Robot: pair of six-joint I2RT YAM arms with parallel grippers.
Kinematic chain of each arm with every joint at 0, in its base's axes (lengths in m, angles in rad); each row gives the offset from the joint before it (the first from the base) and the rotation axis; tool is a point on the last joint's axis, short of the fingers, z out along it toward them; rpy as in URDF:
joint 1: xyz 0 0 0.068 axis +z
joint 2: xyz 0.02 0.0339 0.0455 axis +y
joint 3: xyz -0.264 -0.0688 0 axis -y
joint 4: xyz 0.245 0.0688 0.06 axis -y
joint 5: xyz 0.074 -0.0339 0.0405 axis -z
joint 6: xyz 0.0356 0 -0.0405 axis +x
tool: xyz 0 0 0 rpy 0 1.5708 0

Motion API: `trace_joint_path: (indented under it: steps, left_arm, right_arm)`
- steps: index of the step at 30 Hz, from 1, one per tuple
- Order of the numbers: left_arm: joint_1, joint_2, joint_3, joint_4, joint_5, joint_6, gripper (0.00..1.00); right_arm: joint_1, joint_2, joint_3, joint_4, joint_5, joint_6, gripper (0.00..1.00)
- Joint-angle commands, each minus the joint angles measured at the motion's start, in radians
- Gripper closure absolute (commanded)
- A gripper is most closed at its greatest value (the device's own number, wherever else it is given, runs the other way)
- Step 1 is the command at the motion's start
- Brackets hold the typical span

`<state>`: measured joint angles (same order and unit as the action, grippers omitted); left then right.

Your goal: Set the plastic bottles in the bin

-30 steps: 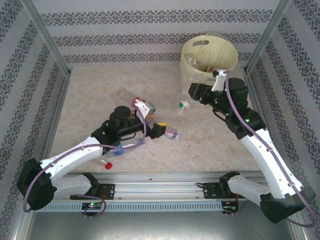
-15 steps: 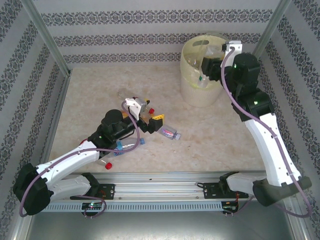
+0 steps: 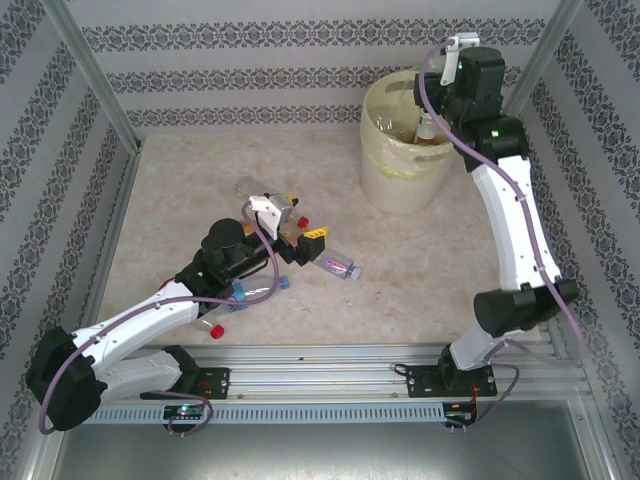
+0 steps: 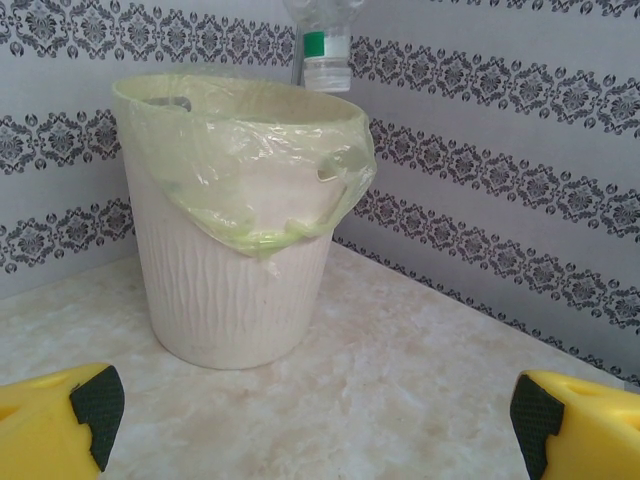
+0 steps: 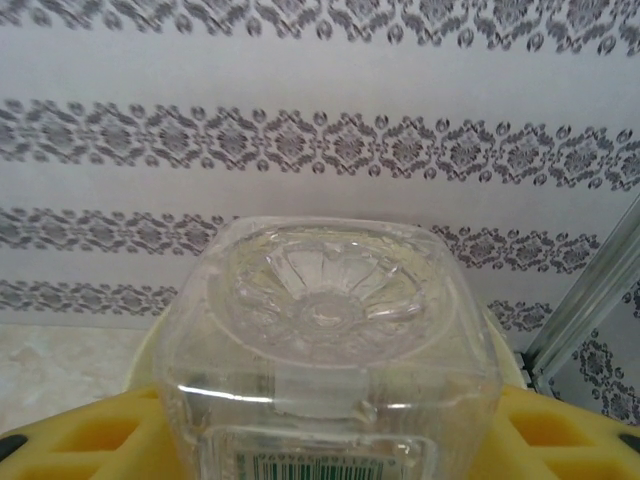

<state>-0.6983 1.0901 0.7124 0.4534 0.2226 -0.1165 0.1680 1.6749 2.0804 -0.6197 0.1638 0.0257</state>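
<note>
Clear plastic bottle (image 5: 330,300) is held pinched by right gripper (image 5: 330,415) above pale-yellow round lined bin (image 3: 398,185); left gripper (image 4: 315,405) is spread wide.

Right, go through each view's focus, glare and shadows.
Top external: even light, sharp, faint shadows on the beige marbled table. Left wrist: the pale-yellow round plastic bin is crisp, its clear liner shiny. Right wrist: the clear plastic bottle sits close to the lens, slightly soft, with small glints.
</note>
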Motion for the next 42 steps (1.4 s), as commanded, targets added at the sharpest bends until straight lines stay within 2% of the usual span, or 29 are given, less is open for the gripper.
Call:
trace_joint_path:
  steps: [1, 7, 14, 23, 28, 34, 38, 42]
  left_arm:
    - [0.008, 0.003, 0.005, 0.008, -0.012, 0.029, 0.0]
    - [0.008, 0.006, 0.008, -0.007, -0.026, 0.046, 0.0]
    - [0.008, 0.015, 0.015, -0.016, -0.02, 0.048, 0.0]
    - [0.008, 0.023, 0.028, -0.05, -0.02, 0.055, 0.0]
    - [0.008, 0.025, 0.029, -0.053, -0.023, 0.055, 0.0]
    - [0.008, 0.03, 0.037, -0.07, -0.019, 0.063, 0.0]
    - [0.008, 0.036, 0.04, -0.09, -0.023, 0.096, 0.0]
    - [0.008, 0.04, 0.05, -0.119, -0.022, 0.119, 0.0]
  right_arm:
    - [-0.03, 0.085, 0.09, -0.075, -0.04, -0.011, 0.41]
    - [-0.072, 0.232, 0.215, -0.173, -0.068, 0.007, 0.4]
    - [-0.109, 0.314, 0.236, -0.237, -0.105, 0.049, 0.36]
    - [-0.115, 0.309, 0.222, -0.229, -0.144, 0.089, 0.19]
    - [-0.116, 0.259, 0.209, -0.22, -0.178, 0.111, 0.17]
    - [-0.116, 0.095, 0.017, -0.116, -0.274, 0.16, 0.16]
    - [-0.113, -0.073, -0.214, 0.01, -0.367, 0.208, 0.14]
    - [-0.09, -0.249, -0.452, 0.104, -0.391, 0.233, 0.13]
